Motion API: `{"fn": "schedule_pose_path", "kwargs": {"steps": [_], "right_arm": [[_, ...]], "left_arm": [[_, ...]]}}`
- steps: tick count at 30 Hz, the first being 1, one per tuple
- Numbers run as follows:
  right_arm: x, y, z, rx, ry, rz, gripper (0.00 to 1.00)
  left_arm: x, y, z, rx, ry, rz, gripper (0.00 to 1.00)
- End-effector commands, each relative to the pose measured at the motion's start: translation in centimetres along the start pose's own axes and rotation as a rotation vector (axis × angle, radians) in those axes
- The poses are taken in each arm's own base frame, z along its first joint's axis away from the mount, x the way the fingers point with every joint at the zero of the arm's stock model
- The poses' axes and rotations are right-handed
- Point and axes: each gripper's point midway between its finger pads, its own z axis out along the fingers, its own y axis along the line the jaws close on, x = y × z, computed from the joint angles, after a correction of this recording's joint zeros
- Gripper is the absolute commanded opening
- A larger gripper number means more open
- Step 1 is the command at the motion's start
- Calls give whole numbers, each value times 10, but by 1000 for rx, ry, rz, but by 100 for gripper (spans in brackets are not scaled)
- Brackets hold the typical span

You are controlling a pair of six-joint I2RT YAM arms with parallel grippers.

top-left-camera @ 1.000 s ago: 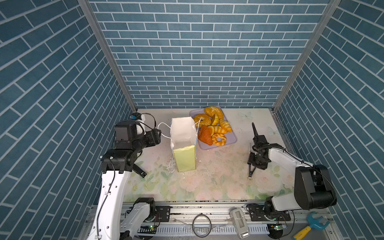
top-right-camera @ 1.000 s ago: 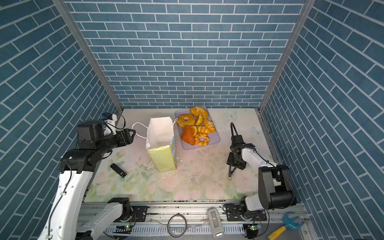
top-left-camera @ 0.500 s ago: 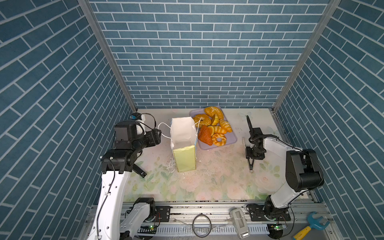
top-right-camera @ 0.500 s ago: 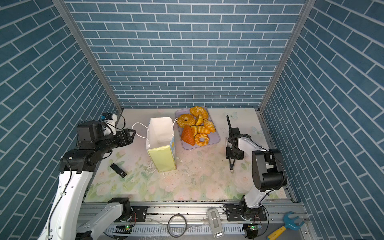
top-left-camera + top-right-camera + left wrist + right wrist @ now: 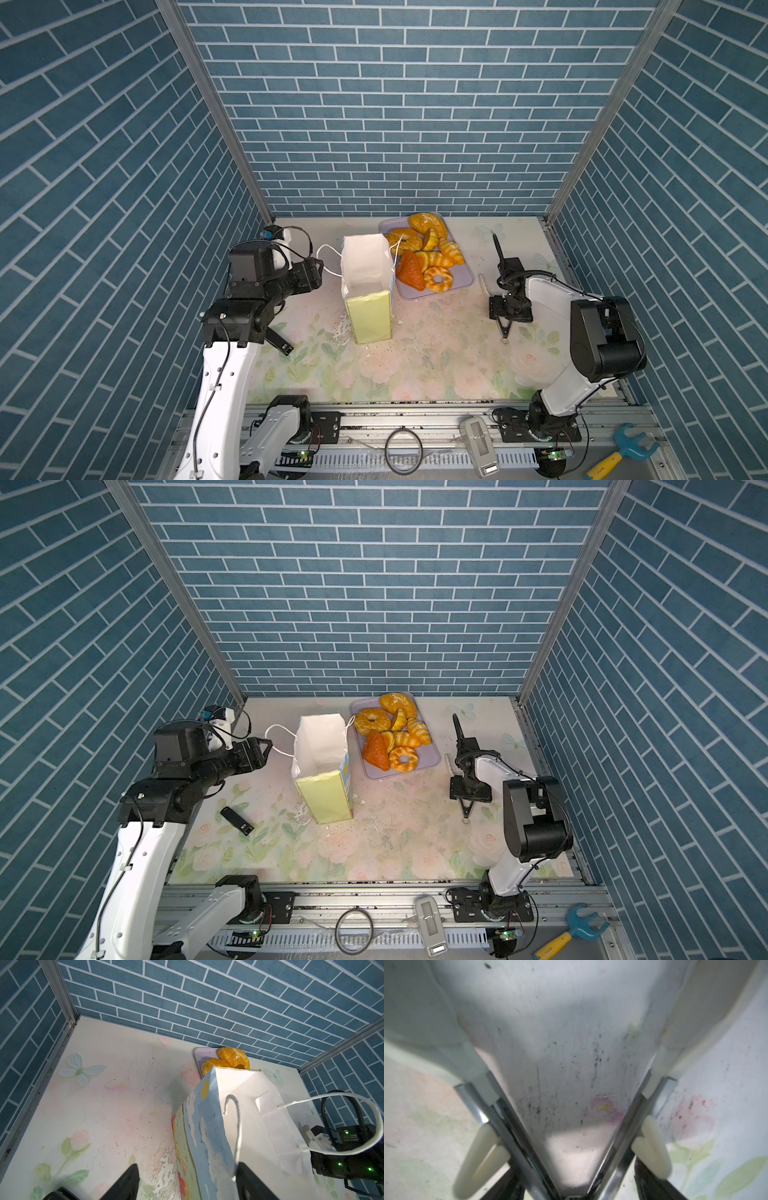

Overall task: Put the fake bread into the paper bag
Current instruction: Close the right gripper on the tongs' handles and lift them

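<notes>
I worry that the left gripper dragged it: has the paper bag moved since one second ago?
No. The paper bag keeps its place beside the tray.

Bright, even light; shadows soft. Both top views sharp. Right wrist view blurry, grey shadow across middle.

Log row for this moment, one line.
stage: pre-pick | left gripper: open beside paper bag | right gripper: low over table, grip unclear | fake bread: on tray | paper bag: upright, empty
</notes>
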Motion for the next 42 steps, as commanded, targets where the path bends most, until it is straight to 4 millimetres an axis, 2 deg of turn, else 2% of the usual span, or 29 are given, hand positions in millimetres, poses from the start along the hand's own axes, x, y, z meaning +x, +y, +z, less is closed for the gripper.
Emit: {"fn": "schedule_pose_path", "kwargs": {"steps": [1,12,19,25,38,42], "right_arm": [[11,-8,-3,48,30,71,79],[16,5,5,12,63,73,77],[14,11,5,-23,61,78,71],[11,9,-1,-16,28,82,65],[15,4,2,62,23,67,74],[16,10,5,16,27,74,74]], "left_arm": [[-1,-1,-3,9,-10,8,75],[-1,-3,-5,14,-11,5,75],[1,-1,-4,8,0,2,75],[-1,-2,-3,7,0,3,75],[-3,-7,-8,33,-10,-13,75],[-1,-7,-9,32,-8,-16,75]]}}
